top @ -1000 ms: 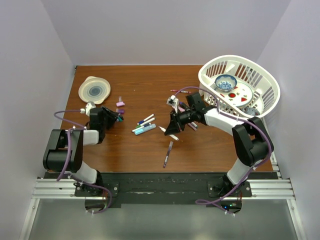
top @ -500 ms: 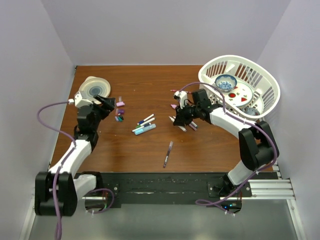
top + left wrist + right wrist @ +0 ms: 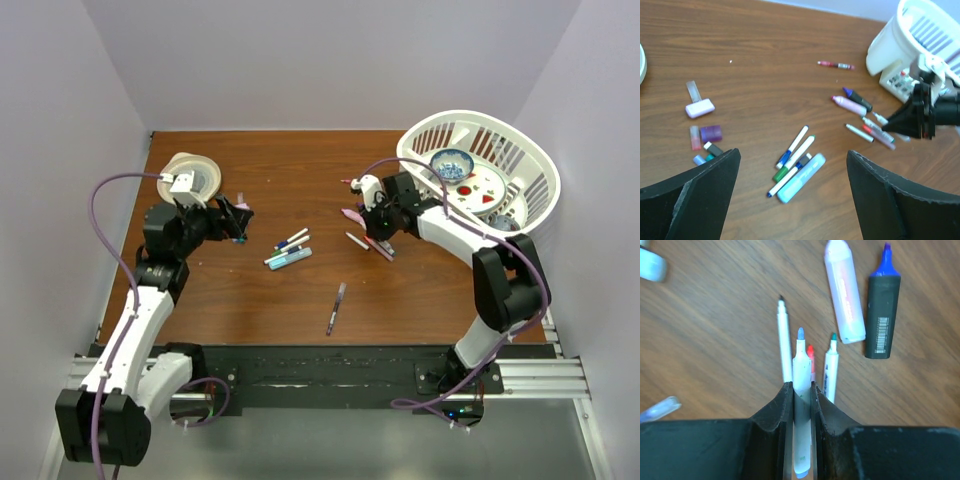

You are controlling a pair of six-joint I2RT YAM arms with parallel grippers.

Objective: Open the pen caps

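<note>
Pen (image 3: 801, 357), probably blue-tipped, pinched in right fingers (image 3: 771, 416)

From the capped pens (image 3: 290, 248), twelve o'clock is bare table (image 3: 290, 170); loose caps (image 3: 707, 135) crowd nine o'clock, uncapped pens (image 3: 358, 240) and the white basket (image 3: 530, 160) three.

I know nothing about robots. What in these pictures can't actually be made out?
- Top view: the left gripper covers most of the caps beneath it.
- Left wrist view: one of that gripper's fingers hides the lowest caps, and the top-right edge cuts off the basket.
- Right wrist view: the held pen hides most of a red-tipped pen behind it.
</note>
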